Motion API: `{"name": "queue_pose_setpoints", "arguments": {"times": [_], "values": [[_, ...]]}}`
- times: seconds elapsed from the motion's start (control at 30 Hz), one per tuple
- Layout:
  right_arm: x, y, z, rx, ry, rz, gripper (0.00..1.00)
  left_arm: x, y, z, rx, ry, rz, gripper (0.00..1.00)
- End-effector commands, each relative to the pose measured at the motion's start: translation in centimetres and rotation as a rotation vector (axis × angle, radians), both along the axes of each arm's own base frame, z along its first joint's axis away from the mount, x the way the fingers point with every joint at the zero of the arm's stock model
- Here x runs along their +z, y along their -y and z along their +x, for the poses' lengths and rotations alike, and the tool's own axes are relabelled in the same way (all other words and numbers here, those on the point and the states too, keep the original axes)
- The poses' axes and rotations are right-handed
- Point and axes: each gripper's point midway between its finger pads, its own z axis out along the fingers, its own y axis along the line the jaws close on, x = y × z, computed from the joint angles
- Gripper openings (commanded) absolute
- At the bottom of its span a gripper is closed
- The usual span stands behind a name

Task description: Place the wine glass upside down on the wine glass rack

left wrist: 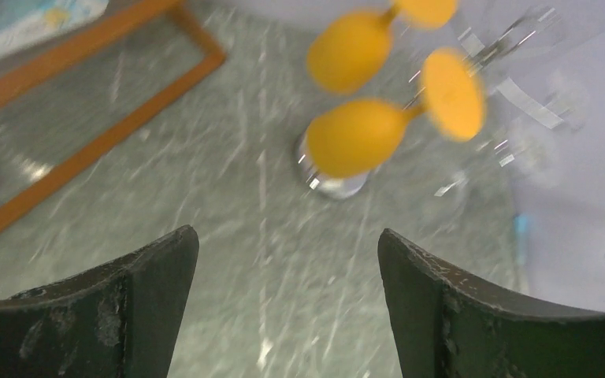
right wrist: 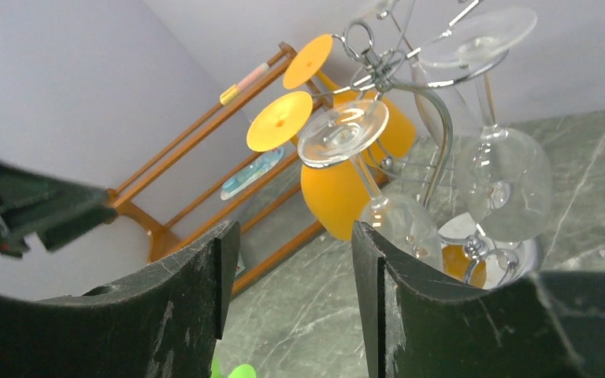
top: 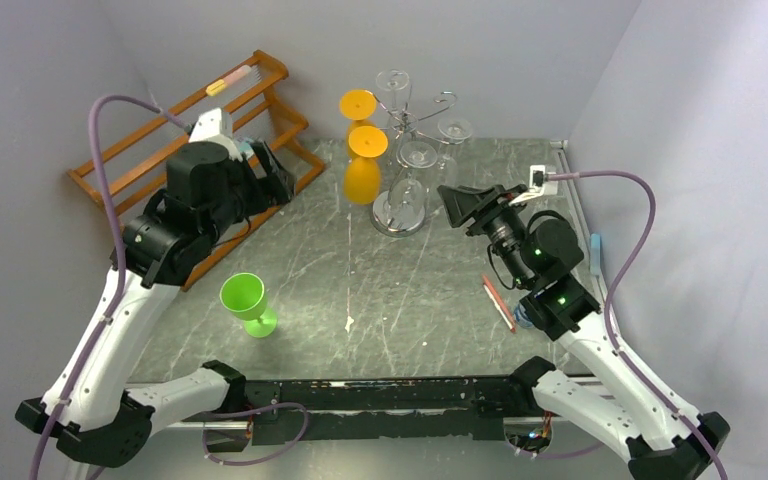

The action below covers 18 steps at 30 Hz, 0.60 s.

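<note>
Top external view: we see the wine glass rack (top: pixel 388 222) at the far side of the desk (top: pixel 420 310), carrying the orange wine glass (top: pixel 362 178) upside down, a second orange glass (top: pixel 357 103) and clear glasses (top: pixel 417 155). Left claw (left wrist: pixel 285 236) gapes wide, empty; right claw (right wrist: pixel 295 232) parted, empty, near the rack.

On the desk (top: pixel 380 300), the wine glass rack (top: pixel 397 218) stands at the back centre with several wine glasses (top: pixel 363 178) hanging upside down on it, a slatted rack (top: pixel 260 70) is at the back left, and one stemmed cup (top: pixel 245 298) stands upright at the front left.
</note>
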Motion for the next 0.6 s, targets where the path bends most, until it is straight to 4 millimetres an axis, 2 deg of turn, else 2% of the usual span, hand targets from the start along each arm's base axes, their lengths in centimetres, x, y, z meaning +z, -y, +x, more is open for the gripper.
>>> {"name": "queue_pose_setpoints", "arguments": {"times": [0.0,0.13,0.23,0.37,0.57], "values": [[-2.4,-0.6,1.0,0.001,-0.082,-0.002,0.57,-9.7,-3.0,-4.9,0.009,-0.357,0.213,0.88],[-3.6,-1.1,1.5,0.006,-0.124,-0.007,0.57,-13.9,-4.8,-8.3,0.053,-0.534,0.254,0.85],[-3.9,-1.2,1.7,0.004,-0.130,-0.008,0.56,-16.6,-5.7,-9.7,0.100,-0.630,0.284,0.84],[-4.0,-1.2,1.8,0.001,-0.131,-0.016,0.56,-19.6,-6.2,-10.3,0.128,-0.697,0.314,0.81],[-3.7,-0.6,1.7,-0.022,-0.117,-0.029,0.56,-23.9,-5.2,-10.0,0.109,-0.748,0.301,0.61]]}}
